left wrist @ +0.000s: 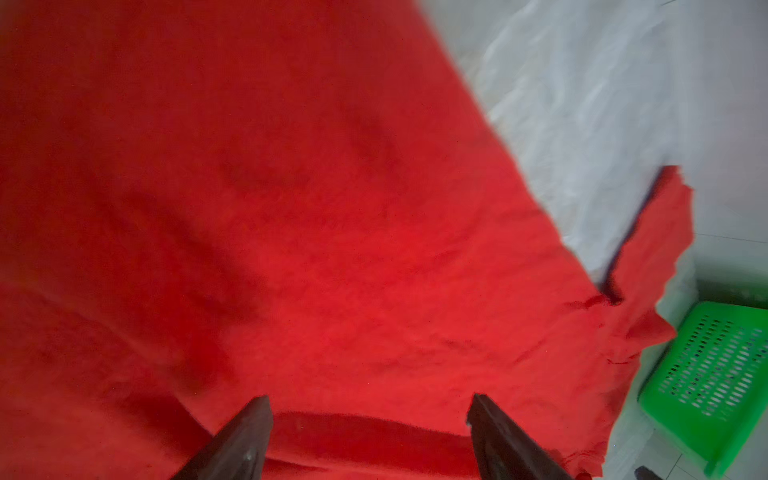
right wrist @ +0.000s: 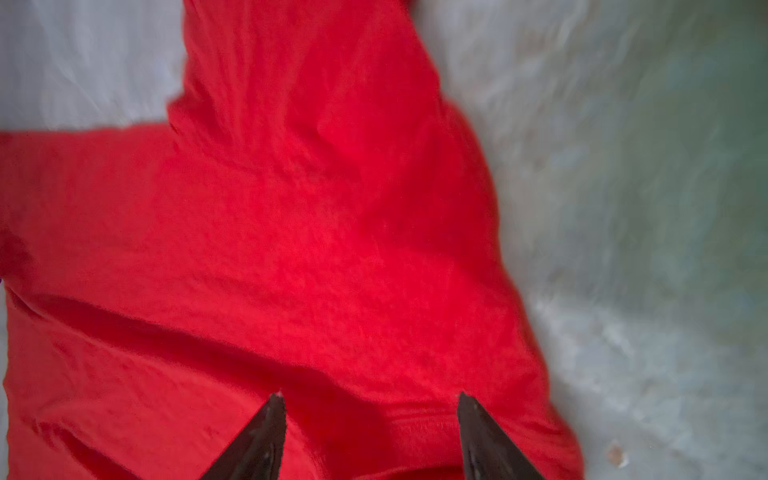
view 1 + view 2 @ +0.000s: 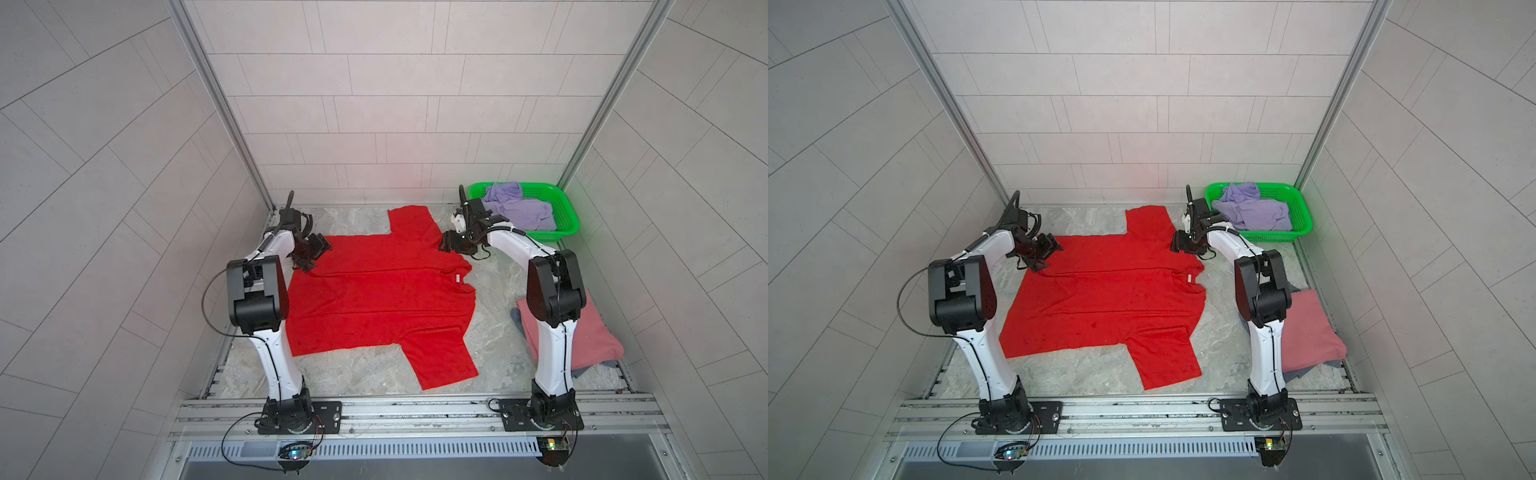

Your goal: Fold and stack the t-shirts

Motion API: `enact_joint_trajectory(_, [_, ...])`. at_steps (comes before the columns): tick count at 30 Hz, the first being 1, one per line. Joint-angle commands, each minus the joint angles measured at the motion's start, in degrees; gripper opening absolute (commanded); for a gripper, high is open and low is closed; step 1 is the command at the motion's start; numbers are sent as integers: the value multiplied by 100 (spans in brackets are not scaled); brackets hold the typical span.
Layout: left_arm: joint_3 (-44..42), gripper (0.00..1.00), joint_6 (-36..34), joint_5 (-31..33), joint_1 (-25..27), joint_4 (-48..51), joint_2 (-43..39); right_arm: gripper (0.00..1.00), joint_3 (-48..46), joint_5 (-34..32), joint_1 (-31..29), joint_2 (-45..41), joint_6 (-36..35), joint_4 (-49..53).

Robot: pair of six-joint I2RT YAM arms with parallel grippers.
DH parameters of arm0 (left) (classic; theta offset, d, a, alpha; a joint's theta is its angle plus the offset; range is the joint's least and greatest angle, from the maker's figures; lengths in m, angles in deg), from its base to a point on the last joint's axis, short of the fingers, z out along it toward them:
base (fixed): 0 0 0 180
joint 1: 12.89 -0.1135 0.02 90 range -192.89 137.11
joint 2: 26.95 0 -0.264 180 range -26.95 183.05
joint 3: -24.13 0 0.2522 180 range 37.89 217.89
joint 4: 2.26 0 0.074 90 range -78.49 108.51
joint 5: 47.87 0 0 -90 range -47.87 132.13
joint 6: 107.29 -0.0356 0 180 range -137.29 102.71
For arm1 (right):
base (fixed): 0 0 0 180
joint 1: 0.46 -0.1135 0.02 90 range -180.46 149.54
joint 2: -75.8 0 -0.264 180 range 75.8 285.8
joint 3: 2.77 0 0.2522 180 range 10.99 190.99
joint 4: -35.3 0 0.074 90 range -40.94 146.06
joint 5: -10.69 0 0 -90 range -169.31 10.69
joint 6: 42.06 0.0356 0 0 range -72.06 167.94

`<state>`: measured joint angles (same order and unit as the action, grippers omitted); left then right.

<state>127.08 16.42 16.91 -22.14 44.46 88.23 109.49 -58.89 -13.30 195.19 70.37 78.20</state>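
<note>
While both arms lean in, basket: green mesh, far right corner of the table, with one lavender shirt crumpled inside
Shirt count: four in all, one red, one lavender, one dusty pink, one grey-blue
Other counts: one basket, two grippers
Red shirt: spread flat mid-table, collar to the right, hem to the left, one sleeve pointing at the back wall and one at the front rail
Stack: dusty pink shirt folded at the table's right edge, lying on the grey-blue shirt, whose edges peep out beneath; the right arm hides part of it
Left gripper: jaws well apart, gripping nothing, low over the red shirt's far hem corner; a crease in the cloth runs between the fingertips
Right gripper: jaws parted and empty, down at the far shoulder where sleeve meets body — red cloth right beneath, but whether it touches I can't tell
</note>
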Motion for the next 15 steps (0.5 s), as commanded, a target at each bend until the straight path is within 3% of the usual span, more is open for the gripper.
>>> enact_joint_trajectory(1, [694, 81, -383, 126, -32, 251, 251, 66, 275, -641, 16, 463, 219, -1334])
enact_joint_trajectory(3, [947, 80, -427, 203, -30, 249, 497, 66, 675, -666, 44, 924, 342, -1681])
enact_joint_trajectory(10, [1268, 80, -319, 512, -65, 64, 910, 64, 2626, -375, 146, 2388, 490, -1426])
enact_joint_trajectory(15, [1356, 80, -244, 751, -185, -25, 980, 63, 2942, -380, 210, 2774, 633, -1460])
